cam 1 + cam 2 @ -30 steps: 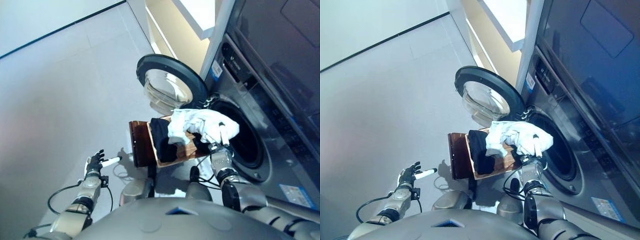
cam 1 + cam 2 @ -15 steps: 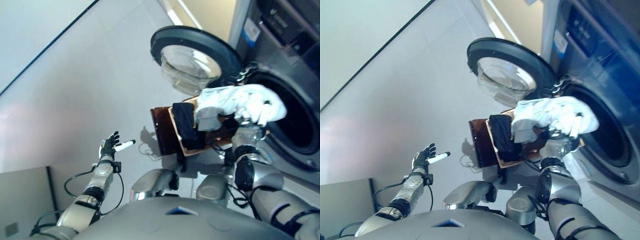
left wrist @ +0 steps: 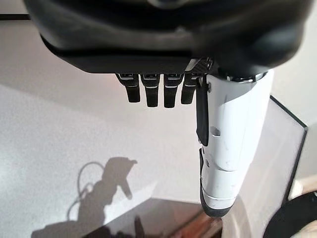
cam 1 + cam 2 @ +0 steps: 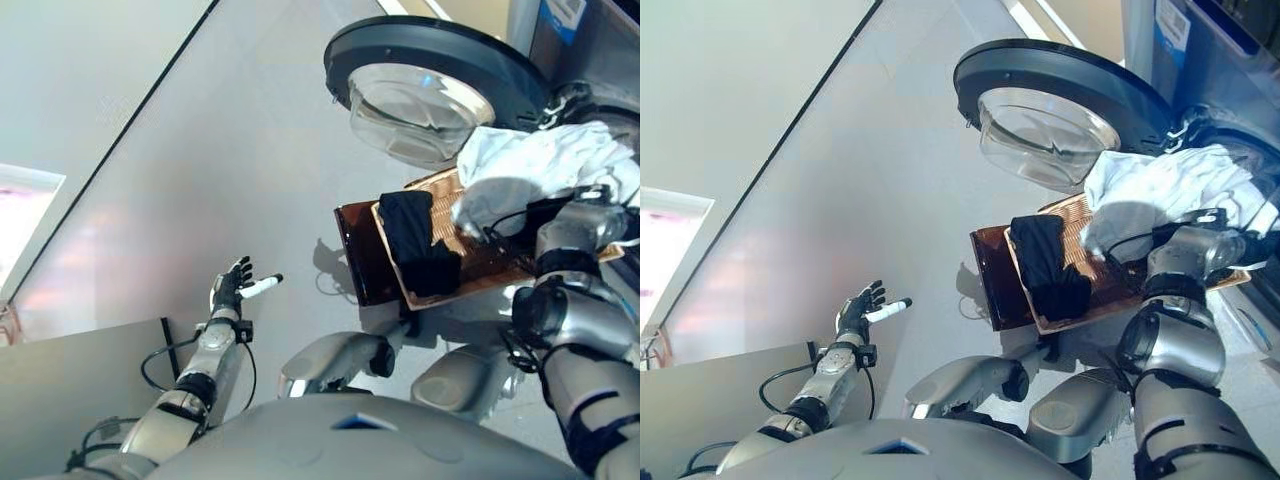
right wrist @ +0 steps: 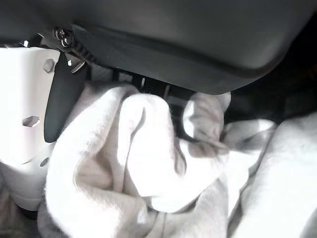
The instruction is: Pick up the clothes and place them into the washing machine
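Under the white garment (image 4: pixel 545 165), right hand's fingers hidden.

The right hand (image 4: pixel 1212 243) grips a white garment (image 4: pixel 1160 190) beside the washer (image 4: pixel 1200 60), whose round door (image 4: pixel 1060 95) stands open. Below it, a black garment (image 4: pixel 1045 265) lies in a wicker basket (image 4: pixel 990 280). The left hand (image 4: pixel 858 312) hangs over the floor (image 4: pixel 880 180), fingers apparently relaxed.

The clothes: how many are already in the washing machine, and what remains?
Nothing shows inside yet. The right hand grips the white garment at the washing machine opening, door open. A black garment still lies in the wicker basket. The left hand is idle.
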